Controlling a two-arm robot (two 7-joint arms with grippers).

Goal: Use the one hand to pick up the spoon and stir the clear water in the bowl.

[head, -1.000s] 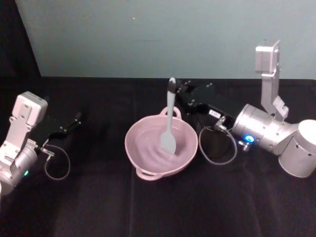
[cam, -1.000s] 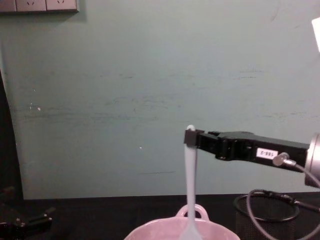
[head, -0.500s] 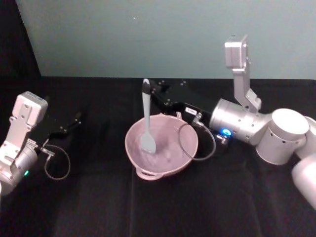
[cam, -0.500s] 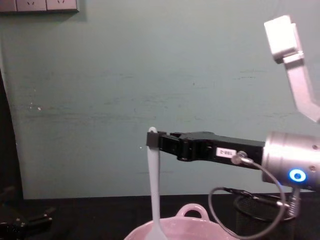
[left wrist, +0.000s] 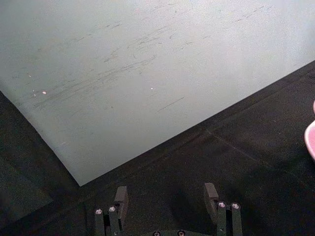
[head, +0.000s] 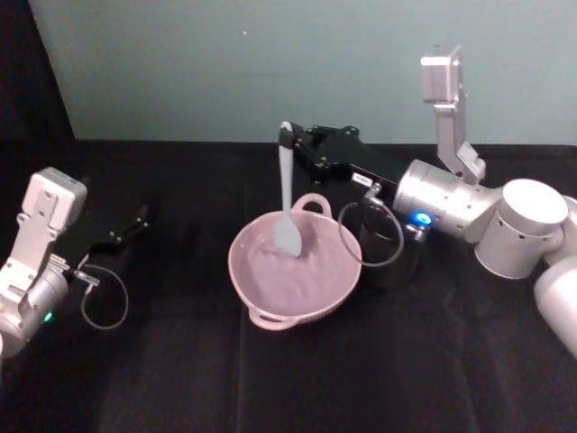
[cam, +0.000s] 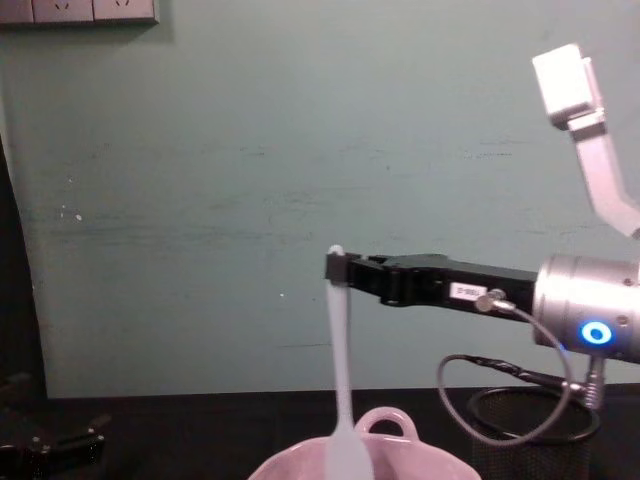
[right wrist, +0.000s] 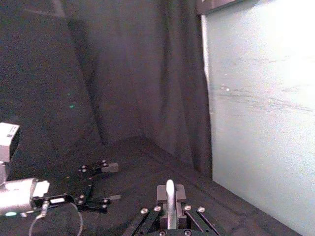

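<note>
Right tool (head: 290, 140) is out over the pink bowl (head: 338, 271), pinched tight on the very top of the white spoon (head: 286, 194), and that high grip is the clever bit: the spoon hangs straight down like a pendulum, so the long handle does the reaching while the black fingers stay clear of the bowl. From the chest camera the arm comes in level from the right, tool (cam: 338, 268) well above the rim, spoon (cam: 341, 370) dropping plumb into the bowl (cam: 400, 465). The flat blade sits low inside, towards the far side near the loop handle (the water (head: 288, 280) is so clear I can't swear the blade is wet, but it looks dipped). I'd call this mid-stir, with the sweep to come from the whole arm. The wire-mesh cup (head: 388, 257) stands just beside the bowl, under the forearm, so that is one to watch. The left tool (left wrist: 166, 196) is parked wide apart, holding nothing, over the black surface (head: 180, 379) well away to the left.
</note>
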